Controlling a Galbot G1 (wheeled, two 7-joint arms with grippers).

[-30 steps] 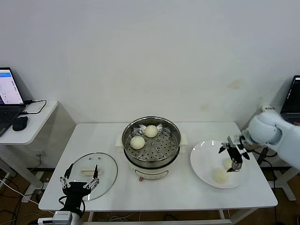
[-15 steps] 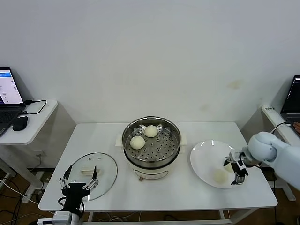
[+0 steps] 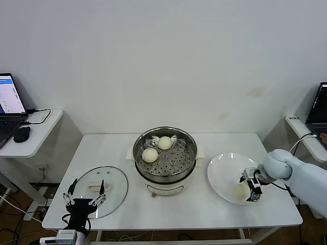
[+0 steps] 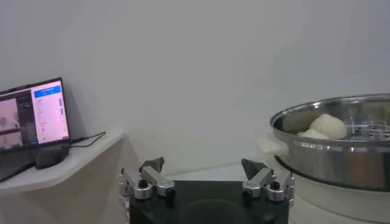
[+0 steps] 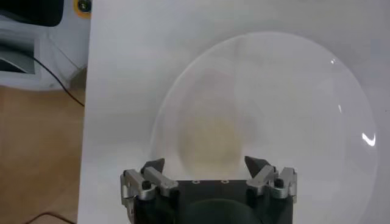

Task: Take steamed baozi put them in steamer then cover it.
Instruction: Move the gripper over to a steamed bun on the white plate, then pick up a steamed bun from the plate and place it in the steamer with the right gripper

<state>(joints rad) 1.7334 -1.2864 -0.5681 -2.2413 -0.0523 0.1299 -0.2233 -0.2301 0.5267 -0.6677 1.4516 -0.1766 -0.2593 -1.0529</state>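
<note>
On white plate (image 3: 219,176): right gripper (image 3: 250,186) low, fingers apart astride a baozi (image 5: 210,139), not clamped | bun likely soft, light (grip its sides gently) | left gripper (image 3: 86,193) parked, spread, by cover (image 3: 101,185)

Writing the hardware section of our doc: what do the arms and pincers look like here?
The right arm has a smooth, rounded white shell with a thin black cable at its wrist. Each pincer, left and right, has a black body, silver metal finger links with round pivot screws, and dark angled fingertips. The left arm itself is barely in view.
</note>
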